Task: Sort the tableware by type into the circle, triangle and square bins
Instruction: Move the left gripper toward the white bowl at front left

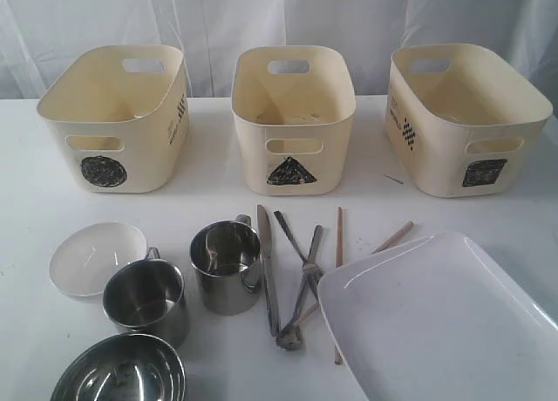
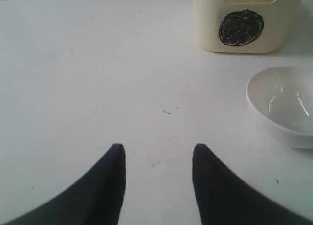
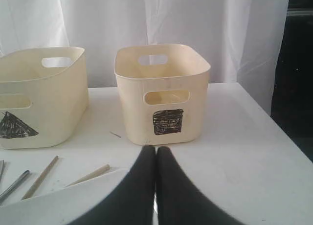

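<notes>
Three cream bins stand in a row at the back: circle, triangle, square. In front lie a small white bowl, two steel mugs, a steel bowl, a knife, a crossed fork and spoon, chopsticks and a large white plate. My left gripper is open over bare table, with the white bowl and circle bin ahead to one side. My right gripper is shut and empty, by the plate's rim, facing the square bin.
White curtains hang behind the bins. In the right wrist view the table edge drops off close beside the square bin, and the triangle bin and two chopsticks lie to the other side. Neither arm shows in the exterior view.
</notes>
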You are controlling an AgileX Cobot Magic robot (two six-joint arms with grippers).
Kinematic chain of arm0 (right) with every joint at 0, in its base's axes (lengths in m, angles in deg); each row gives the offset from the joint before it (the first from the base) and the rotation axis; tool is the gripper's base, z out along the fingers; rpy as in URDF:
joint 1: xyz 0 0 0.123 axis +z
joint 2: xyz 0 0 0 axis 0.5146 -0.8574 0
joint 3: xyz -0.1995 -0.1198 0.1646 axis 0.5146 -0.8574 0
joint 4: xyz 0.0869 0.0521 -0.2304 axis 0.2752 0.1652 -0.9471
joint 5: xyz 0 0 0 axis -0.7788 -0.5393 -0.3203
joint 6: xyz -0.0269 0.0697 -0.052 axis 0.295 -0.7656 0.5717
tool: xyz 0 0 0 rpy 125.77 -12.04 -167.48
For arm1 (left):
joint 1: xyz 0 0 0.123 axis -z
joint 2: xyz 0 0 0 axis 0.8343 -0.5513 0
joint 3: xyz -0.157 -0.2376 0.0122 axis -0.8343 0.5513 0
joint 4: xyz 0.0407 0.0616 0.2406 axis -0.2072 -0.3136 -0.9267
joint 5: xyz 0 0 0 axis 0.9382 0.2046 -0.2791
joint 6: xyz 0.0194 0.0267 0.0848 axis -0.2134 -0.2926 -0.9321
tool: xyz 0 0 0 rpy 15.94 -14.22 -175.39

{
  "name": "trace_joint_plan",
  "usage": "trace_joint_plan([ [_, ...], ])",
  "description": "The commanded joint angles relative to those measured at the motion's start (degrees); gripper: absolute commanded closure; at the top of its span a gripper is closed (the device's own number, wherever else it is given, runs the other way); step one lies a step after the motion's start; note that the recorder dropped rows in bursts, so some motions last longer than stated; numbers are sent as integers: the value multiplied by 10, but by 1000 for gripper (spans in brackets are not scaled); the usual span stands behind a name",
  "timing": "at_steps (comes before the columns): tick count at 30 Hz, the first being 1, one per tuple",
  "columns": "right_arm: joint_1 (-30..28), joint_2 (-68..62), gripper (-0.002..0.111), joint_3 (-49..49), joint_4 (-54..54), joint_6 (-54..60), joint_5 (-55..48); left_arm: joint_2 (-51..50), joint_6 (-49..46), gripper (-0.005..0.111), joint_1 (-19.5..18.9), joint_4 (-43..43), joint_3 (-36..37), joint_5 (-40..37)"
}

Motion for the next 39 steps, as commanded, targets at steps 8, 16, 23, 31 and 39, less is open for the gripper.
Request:
trace_joint_plan([
  [8,1,4,108,-4,-2,4,4,2,5,58,-1,0,1,53],
  [16,1,4,108,-4,-2,4,4,2,273,58,-1,109,-3,206],
  [23,1,4,108,-4,-2,4,4,2,328,58,-1,34,-124,233],
  [31,1,4,108,-4,-2,4,4,2,410,58,-1,8,-232,178],
  [39,1,4,108,-4,-2,4,4,2,436,58,-1,8,-374,-30],
])
